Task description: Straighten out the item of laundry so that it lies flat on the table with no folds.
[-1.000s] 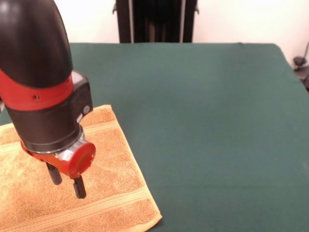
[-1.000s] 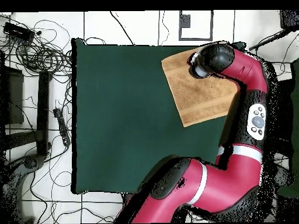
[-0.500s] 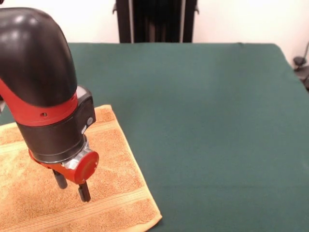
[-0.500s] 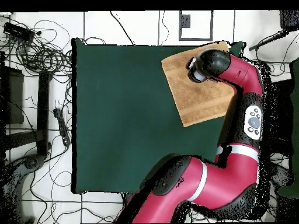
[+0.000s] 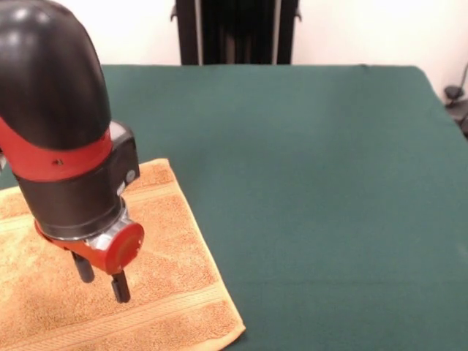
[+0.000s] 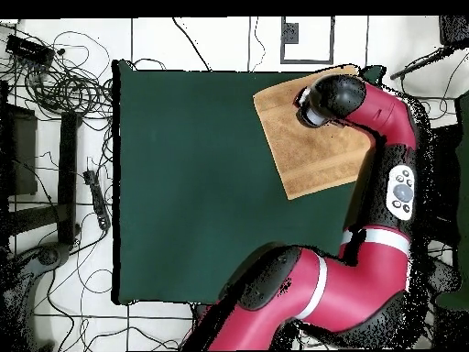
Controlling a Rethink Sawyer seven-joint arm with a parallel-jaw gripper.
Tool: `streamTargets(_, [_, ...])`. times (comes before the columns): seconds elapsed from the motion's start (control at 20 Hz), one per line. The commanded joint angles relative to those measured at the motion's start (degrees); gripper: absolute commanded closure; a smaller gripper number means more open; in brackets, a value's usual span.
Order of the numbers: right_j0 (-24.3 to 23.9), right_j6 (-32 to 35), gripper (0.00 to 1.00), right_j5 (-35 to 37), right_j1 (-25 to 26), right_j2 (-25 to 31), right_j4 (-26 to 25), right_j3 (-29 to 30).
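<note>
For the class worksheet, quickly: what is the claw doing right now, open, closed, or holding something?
Claw: open, holding nothing, its two fingers apart above the towel.

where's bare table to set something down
Nearly all the table is bare: everything in the front view right of the towel, back to the far edge. In the overhead view that is the whole green stretch left of the towel. The crowded spot is the towel corner, where the gripper hangs, fingers apart.
</note>
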Motion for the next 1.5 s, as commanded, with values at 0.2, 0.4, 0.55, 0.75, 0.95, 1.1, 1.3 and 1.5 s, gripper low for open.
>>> streamTargets(0.2, [2.3,-12.0,0.0,15.4,-12.6,4.8,1.8,8.3])
streamTargets(0.4, [2.0,-12.0,0.0,14.0,-12.4,5.4,1.3,9.2])
streamTargets(0.55, [1.9,-12.5,0.0,13.1,-11.9,5.7,0.8,9.5])
streamTargets(0.75, [1.6,-13.3,0.0,12.0,-10.8,6.3,0.4,9.3])
streamTargets(0.95, [1.6,-13.6,0.0,11.6,-10.1,6.5,0.0,8.9])
streamTargets(1.1, [1.4,-13.9,0.0,11.1,-10.2,6.6,0.1,9.5])
streamTargets(1.3, [1.3,-14.0,0.0,10.9,-10.1,6.6,0.1,9.6])
streamTargets(1.5, [1.3,-14.2,0.0,10.7,-9.6,6.7,-0.1,9.1])
